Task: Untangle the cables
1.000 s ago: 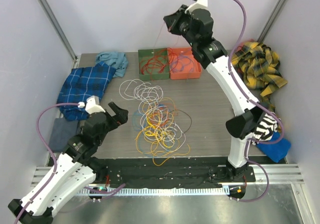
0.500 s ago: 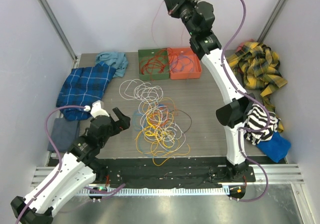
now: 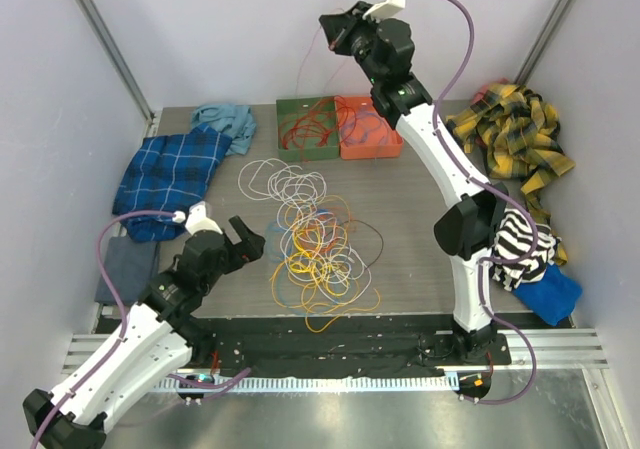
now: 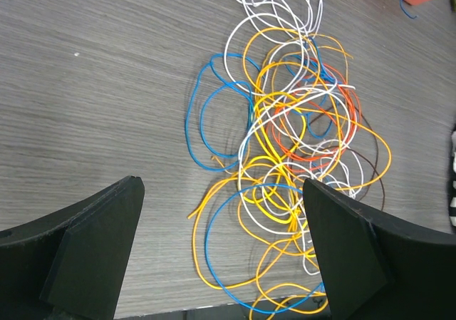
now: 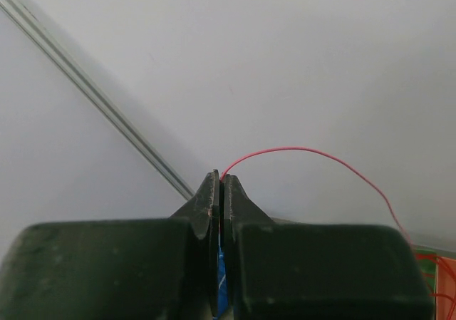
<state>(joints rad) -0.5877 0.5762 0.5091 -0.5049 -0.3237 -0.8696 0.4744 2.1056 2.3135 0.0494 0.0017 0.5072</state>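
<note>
left gripper: jaws spread wide, empty, low over the table | cables: tangled heap just right of its fingertips | left arm: stretched forward, low | right gripper: pinched tight on red cable, which droops toward green tray | right arm: reared high at the far edge
</note>
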